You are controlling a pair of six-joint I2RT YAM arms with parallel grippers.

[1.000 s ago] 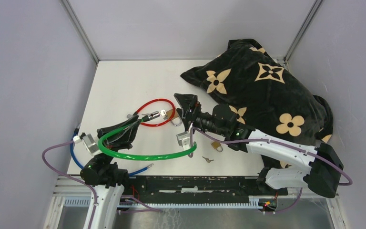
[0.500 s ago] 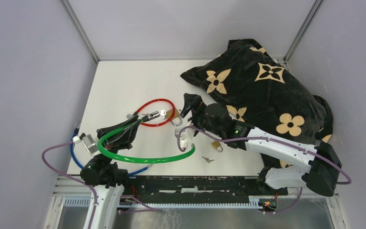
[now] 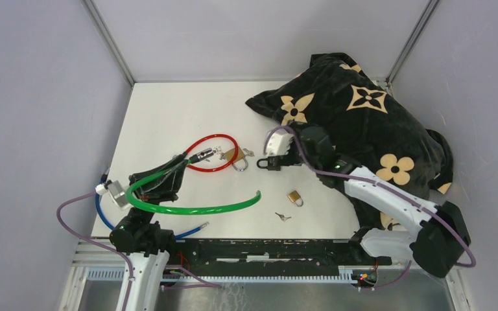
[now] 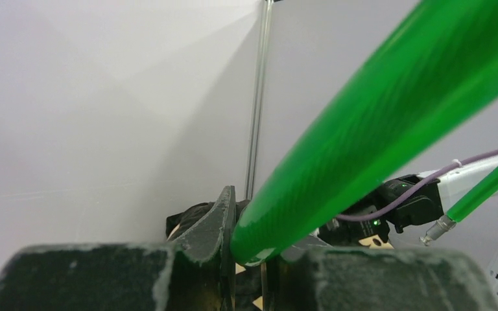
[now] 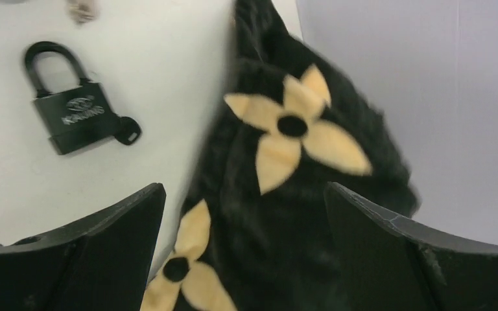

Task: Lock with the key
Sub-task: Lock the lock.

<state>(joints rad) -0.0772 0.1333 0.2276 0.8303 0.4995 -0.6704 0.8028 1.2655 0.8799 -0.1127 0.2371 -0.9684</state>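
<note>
My left gripper (image 3: 163, 183) is shut on a green cable lock (image 3: 188, 210) near its left end; in the left wrist view the green cable (image 4: 376, 123) runs out from between the jaws of the left gripper (image 4: 249, 249). My right gripper (image 3: 284, 157) stands open at the pillow's near edge, holding nothing. In the right wrist view the right gripper (image 5: 243, 259) frames the pillow, and a black padlock (image 5: 71, 113) with a key (image 5: 128, 133) in its base lies to the upper left. A loose key (image 3: 283, 216) lies on the table.
A black pillow with tan flowers (image 3: 363, 116) fills the back right. A red cable lock (image 3: 213, 153) lies mid-table beside a brass padlock (image 3: 237, 157). A small brass padlock (image 3: 294, 197) sits near the loose key. A blue cable (image 3: 104, 217) lies at the left front.
My right gripper has pulled away from the green cable's free end and swung back and right to the pillow's edge. The left gripper keeps its hold on the green cable.
</note>
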